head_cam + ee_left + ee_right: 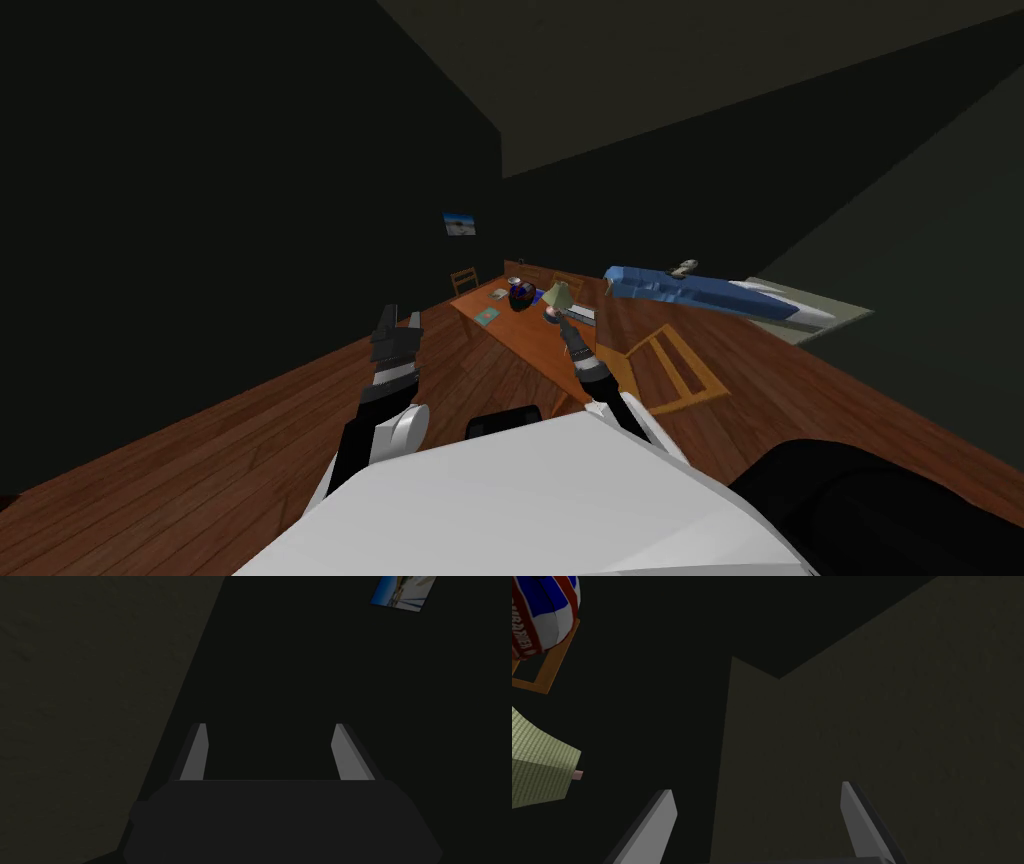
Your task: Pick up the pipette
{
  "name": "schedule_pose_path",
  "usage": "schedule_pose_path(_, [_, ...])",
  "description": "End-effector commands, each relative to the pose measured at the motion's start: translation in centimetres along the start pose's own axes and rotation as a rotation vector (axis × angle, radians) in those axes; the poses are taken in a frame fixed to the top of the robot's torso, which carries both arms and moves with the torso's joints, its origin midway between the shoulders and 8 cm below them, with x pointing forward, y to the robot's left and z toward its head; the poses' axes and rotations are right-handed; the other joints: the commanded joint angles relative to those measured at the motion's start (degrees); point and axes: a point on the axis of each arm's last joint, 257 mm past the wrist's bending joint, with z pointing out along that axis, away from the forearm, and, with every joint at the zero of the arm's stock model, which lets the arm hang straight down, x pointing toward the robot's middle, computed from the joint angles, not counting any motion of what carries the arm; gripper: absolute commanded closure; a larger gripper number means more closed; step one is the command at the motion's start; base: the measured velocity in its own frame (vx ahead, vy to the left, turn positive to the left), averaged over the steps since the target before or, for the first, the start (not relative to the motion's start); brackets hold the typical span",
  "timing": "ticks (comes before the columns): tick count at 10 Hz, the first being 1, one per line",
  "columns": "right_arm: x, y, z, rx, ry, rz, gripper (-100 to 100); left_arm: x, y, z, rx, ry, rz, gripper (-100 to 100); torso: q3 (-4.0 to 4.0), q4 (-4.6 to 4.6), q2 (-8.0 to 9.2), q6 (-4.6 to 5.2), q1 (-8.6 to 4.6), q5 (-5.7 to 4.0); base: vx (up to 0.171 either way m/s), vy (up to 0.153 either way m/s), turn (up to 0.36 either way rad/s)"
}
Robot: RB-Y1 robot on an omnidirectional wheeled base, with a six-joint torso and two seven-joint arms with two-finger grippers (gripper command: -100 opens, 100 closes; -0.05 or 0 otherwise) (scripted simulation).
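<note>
L gripper (399, 318): jaws wide, held at 10 o'clock, clear of desk (520, 340).
R gripper (562, 322): jaws wide, over desk by lamp (557, 295), prob. pre-grasp.
pipette: too small to tell; prob. on desk, 12 o'clock.

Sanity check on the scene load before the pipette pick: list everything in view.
table: 1, brown wood, ahead of the arms
ball: 1, red, white and blue, on the table
lamp: 1, greenish shade, on the table beside the ball
flat items: 2, one teal, one whitish-grey, on the table's left part
chairs: 2 clear, wooden, one right of the table, one at its far left
long blue object: 1, right of the table
wall picture: 1, blue, far wall
left gripper: open, raised left of the table
right gripper: open, by the lamp
</note>
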Motion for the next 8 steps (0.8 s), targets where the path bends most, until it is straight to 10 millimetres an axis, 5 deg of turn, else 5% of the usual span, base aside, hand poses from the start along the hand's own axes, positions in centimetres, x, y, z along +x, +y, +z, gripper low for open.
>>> schedule_pose_path(1, [0.5,-1.2,-0.4,0.028,0.03,-0.059,-100,0.0,0.0,0.0,0.0,0.0,0.0,0,0.0,0.0,0.0,0.0,0.0,0.0,-0.02,-0.028,0.18])
schedule_pose_path(3, [2.8,-5.0,-2.9,0.121,0.142,-0.2,-100,0.0,0.0,0.0,0.0,0.0,0.0,0,-0.01,0.0,-0.02,0.03,0.0,0.0,-0.028,-0.023,0.335])
schedule_pose_path(8, [4.9,-9.1,-6.2,0.203,0.274,-0.39,-100,0.0,0.0,0.0,0.0,0.0,0.0,0,-0.02,-0.01,-0.04,0.03,0.01,0.0,-0.021,-0.02,0.188])
